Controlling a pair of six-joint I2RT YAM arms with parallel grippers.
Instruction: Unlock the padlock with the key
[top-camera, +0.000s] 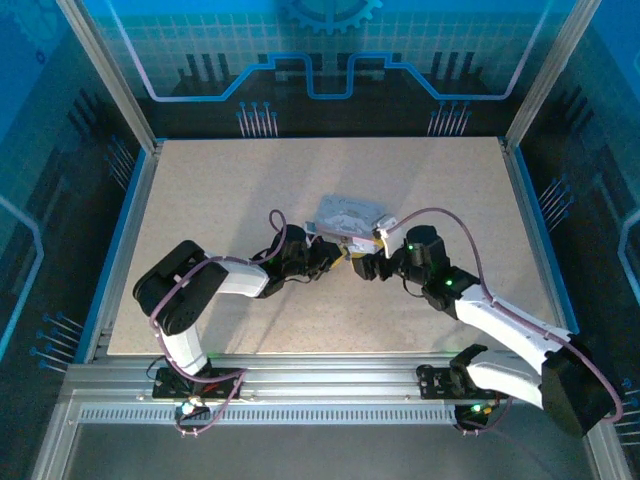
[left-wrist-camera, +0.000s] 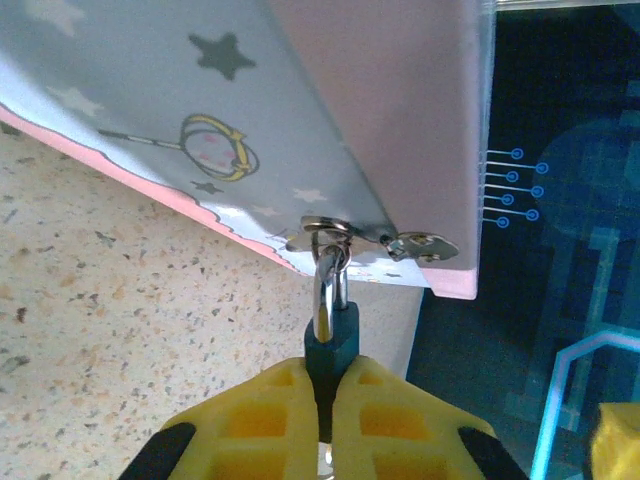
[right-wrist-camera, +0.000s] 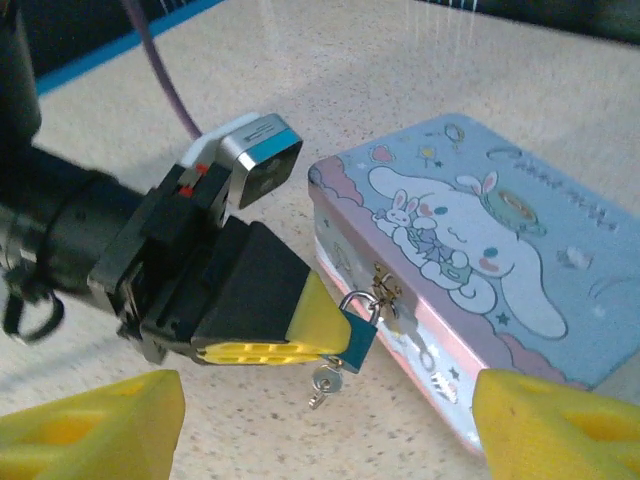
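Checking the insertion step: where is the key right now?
In the right wrist view, the key hangs just below the padlock, which the left gripper pinches at the front hasp of the tin.

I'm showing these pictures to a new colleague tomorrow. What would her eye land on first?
The pastel cartoon-printed tin near the middle of the table stands out first. From the hasp on its front hangs the small teal padlock, clamped in the left gripper, with the key hanging beneath it. The right gripper is open just in front of them, holding nothing.
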